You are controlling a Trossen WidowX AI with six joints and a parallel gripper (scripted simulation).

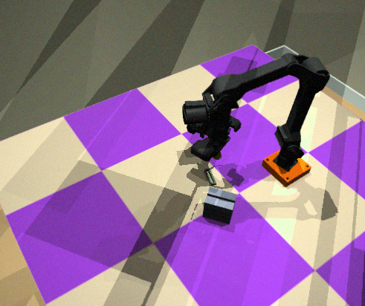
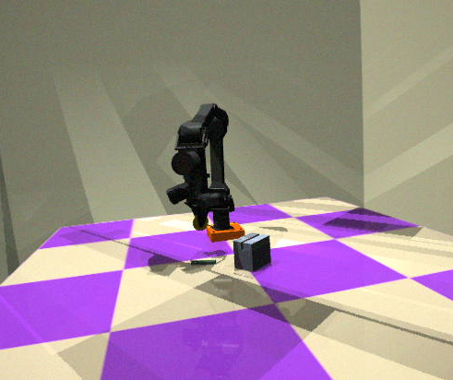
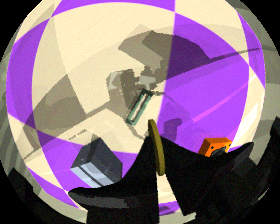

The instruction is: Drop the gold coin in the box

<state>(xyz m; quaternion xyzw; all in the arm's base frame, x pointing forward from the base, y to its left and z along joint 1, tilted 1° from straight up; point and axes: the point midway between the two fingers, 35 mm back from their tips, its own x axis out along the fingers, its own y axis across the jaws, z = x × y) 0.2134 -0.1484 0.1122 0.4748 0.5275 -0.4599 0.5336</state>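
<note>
Wrist view: gripper [image 3: 157,165] fingers nearly closed, pinching the gold coin [image 3: 160,149] by its lower part, coin edge-on and upright between the dark fingers. Exterior view shows the coin [image 2: 199,223] hanging at the gripper [image 2: 198,220] tip, up off the table, in front of the orange base plate [image 2: 224,231]. Green holder [image 2: 203,261] lies on the checkered table [image 2: 112,295] with no coin in it, below and a bit toward the near edge from the gripper. Grey box [image 2: 252,251] sits just right of the holder, apart from it, slot [image 2: 249,238] in the lid facing up. Top view: gripper [image 1: 210,150] is over the middle of the table, holder [image 1: 210,177] just below it, box [image 1: 220,205] next toward the near edge, base plate [image 1: 286,169] toward the right edge. Coin barely visible in the top view, mostly hidden by the arm [image 1: 261,79]. Coin is not over the slot; box is offset to one side of the gripper.
</note>
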